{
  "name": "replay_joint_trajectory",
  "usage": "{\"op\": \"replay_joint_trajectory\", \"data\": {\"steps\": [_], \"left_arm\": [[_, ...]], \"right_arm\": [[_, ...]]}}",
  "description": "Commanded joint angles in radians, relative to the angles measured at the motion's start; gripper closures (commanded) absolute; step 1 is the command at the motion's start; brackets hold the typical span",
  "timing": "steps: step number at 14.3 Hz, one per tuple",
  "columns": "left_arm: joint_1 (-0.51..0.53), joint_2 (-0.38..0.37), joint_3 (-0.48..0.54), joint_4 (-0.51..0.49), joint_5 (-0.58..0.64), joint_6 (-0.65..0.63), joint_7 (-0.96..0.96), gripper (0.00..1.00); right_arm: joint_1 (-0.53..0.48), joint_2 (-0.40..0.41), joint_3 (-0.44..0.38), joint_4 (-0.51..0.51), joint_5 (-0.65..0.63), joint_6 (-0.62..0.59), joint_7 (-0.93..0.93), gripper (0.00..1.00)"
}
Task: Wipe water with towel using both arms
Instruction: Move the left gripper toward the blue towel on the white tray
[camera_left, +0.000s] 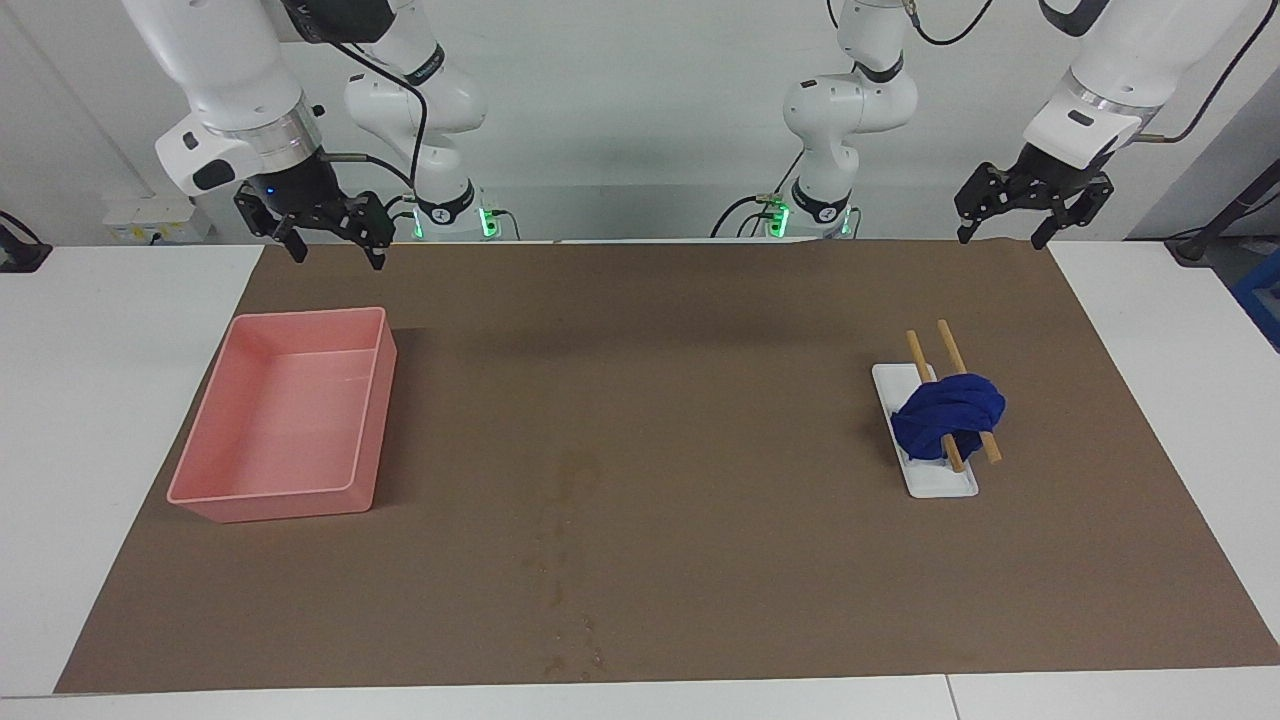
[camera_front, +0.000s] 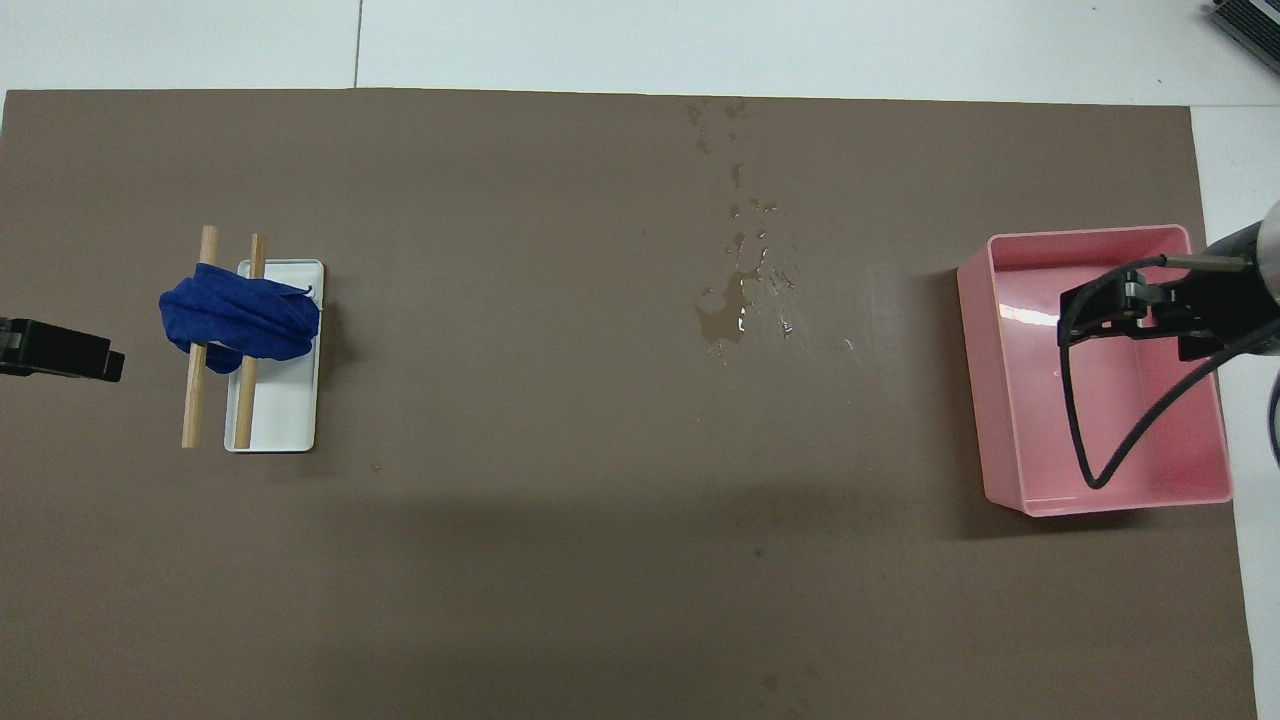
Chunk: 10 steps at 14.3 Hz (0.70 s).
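Observation:
The towel (camera_left: 948, 415), a lump of royal-blue cloth, hangs over two wooden sticks (camera_left: 955, 350) that lie across a small white tray (camera_left: 945, 485); it also shows in the overhead view (camera_front: 240, 318). The water (camera_left: 560, 540) is a faint trail of damp blotches and droplets in the middle of the brown mat, running to the mat's edge farthest from the robots (camera_front: 735, 290). My left gripper (camera_left: 1003, 238) hangs open and empty in the air over the mat's left-arm end (camera_front: 60, 350), apart from the towel. My right gripper (camera_left: 337, 250) hangs open and empty, high over the pink tub (camera_front: 1130, 305).
An empty pink tub (camera_left: 375, 400) stands on the mat at the right arm's end (camera_front: 1000, 400). The brown mat (camera_left: 700, 350) covers most of the white table (camera_left: 100, 350). A black cable loops down from the right wrist over the tub (camera_front: 1075, 420).

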Motion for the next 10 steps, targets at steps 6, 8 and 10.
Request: {"op": "replay_joint_trajectory", "data": {"steps": [6, 8, 10], "left_arm": [[-0.004, -0.016, 0.012, -0.061, -0.007, 0.140, -0.019, 0.00], [-0.002, -0.022, 0.013, -0.121, -0.007, 0.245, -0.024, 0.00], [-0.002, -0.011, 0.013, -0.214, -0.007, 0.414, -0.042, 0.00]], "right_arm": [[-0.008, -0.006, 0.003, -0.004, 0.011, -0.005, -0.019, 0.00], [-0.008, -0.006, 0.003, -0.004, 0.011, -0.005, -0.019, 0.00], [-0.010, -0.006, 0.003, -0.004, 0.011, -0.005, -0.019, 0.00]]}}
